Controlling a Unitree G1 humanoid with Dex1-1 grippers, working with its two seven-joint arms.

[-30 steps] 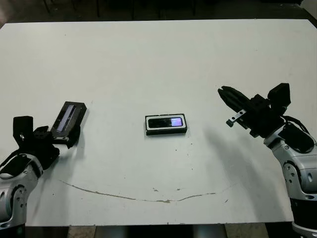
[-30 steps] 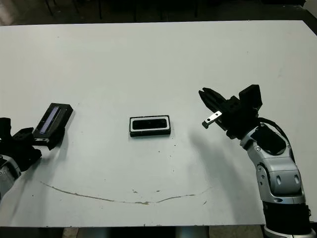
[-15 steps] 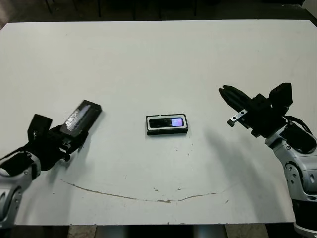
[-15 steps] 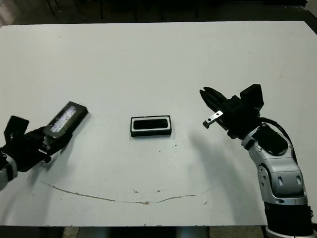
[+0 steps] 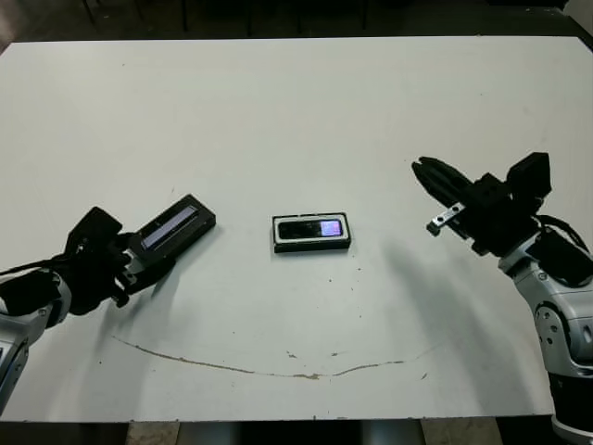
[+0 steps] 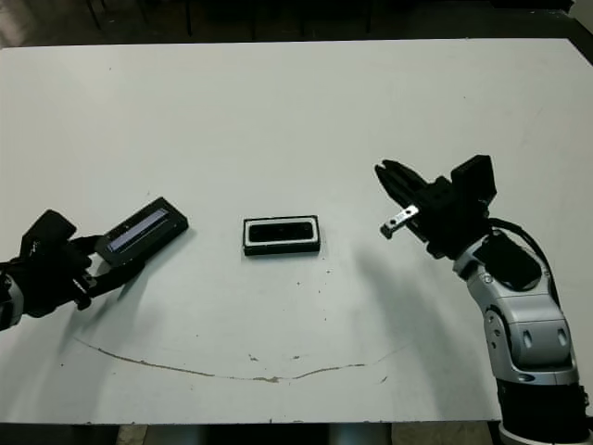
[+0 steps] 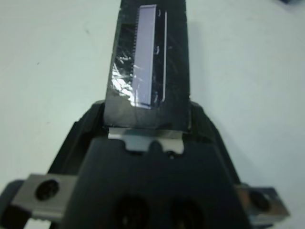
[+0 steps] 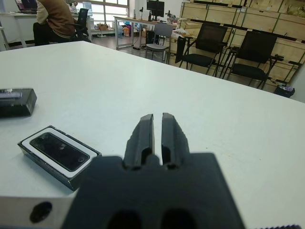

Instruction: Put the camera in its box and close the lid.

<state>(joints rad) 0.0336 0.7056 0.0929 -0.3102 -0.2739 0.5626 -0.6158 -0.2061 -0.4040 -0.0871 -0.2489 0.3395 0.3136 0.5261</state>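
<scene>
Both grippers off table: left gripper (image 5: 139, 269) grips lid (image 5: 172, 227) (tilted).

The desk (image 5: 296, 111) is smooth, matt white, marked by a thin brownish scuff line (image 5: 269, 369) near its front edge. The lid (image 5: 172, 228) looks like black plastic with a shiny silvery-grey strip. The camera (image 5: 312, 228) has a glossy black window, and the box (image 5: 311, 247) shows a white lining. Both claws look matt black plastic.
</scene>
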